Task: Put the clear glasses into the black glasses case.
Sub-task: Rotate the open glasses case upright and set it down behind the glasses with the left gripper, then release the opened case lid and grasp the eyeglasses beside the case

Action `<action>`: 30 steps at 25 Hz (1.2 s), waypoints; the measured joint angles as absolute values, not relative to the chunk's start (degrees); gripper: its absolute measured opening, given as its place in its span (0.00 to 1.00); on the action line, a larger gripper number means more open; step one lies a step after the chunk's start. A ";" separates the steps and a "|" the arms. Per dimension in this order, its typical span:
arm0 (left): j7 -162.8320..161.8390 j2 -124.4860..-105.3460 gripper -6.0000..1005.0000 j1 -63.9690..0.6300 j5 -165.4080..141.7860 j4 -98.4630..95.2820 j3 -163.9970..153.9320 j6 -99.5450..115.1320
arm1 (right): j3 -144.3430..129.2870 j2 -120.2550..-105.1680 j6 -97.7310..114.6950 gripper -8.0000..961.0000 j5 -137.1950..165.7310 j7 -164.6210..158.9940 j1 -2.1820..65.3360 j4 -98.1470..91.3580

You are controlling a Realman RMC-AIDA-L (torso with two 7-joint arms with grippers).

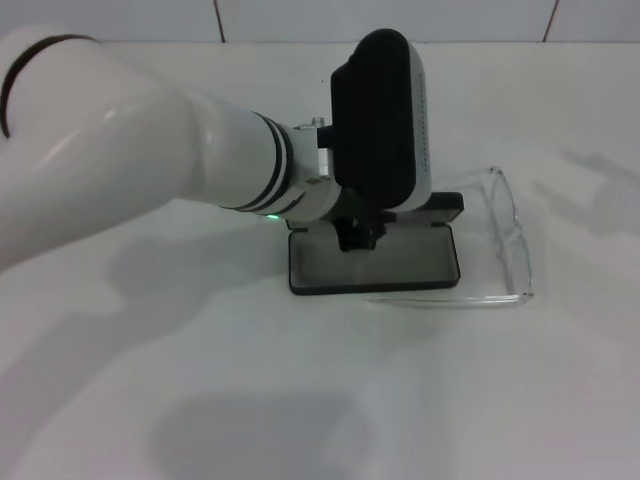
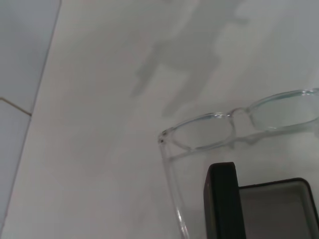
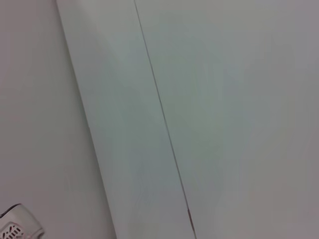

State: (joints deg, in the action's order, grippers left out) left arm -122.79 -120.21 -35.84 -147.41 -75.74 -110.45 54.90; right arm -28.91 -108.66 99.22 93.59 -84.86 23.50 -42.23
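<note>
The black glasses case (image 1: 375, 265) lies open in the middle of the white table, its grey lining showing and its lid (image 1: 445, 205) standing up at the far side. The clear glasses (image 1: 512, 240) lie on the table against the case's right end, one thin arm running along the case's front edge. My left gripper (image 1: 358, 235) hangs over the far part of the open case, right by the lid, with its wrist housing hiding most of it. The left wrist view shows the lid's edge (image 2: 224, 199), the lining and the glasses' lens front (image 2: 239, 124). My right arm is out of view.
The table is bare white around the case, and a tiled wall (image 1: 400, 20) runs along its far edge. The right wrist view shows only wall tiles and a white vented part (image 3: 15, 226) in one corner.
</note>
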 joint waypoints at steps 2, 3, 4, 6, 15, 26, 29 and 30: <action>-122.81 -120.11 0.22 -35.83 -147.44 -75.66 -110.20 54.51 | -28.92 -108.65 99.23 0.74 93.59 -84.84 23.44 -42.21; -122.80 -120.08 0.22 -35.89 -147.46 -75.54 -110.10 54.43 | -28.92 -108.65 99.24 0.74 93.59 -84.83 23.41 -42.20; -122.74 -120.06 0.22 -35.98 -147.48 -75.32 -110.09 54.39 | -28.92 -108.65 99.26 0.74 93.56 -84.82 23.40 -42.19; -122.54 -120.05 0.23 -36.02 -147.55 -74.88 -110.08 54.22 | -28.85 -108.66 99.43 0.74 93.43 -84.81 23.39 -42.18; -122.89 -120.06 0.24 -35.54 -147.65 -74.66 -110.04 54.03 | -28.21 -108.72 100.09 0.74 93.19 -84.81 23.38 -42.18; -123.33 -119.99 0.48 -34.63 -146.94 -77.12 -109.41 56.00 | -28.21 -108.67 100.68 0.74 92.81 -84.81 23.22 -42.18; -123.30 -120.00 0.49 -33.95 -145.33 -79.51 -107.85 57.57 | -28.22 -108.65 100.75 0.74 92.92 -84.81 23.05 -42.18; -123.22 -119.99 0.49 -33.78 -144.59 -80.37 -107.22 58.04 | -28.25 -108.65 100.75 0.74 93.03 -84.81 23.03 -42.18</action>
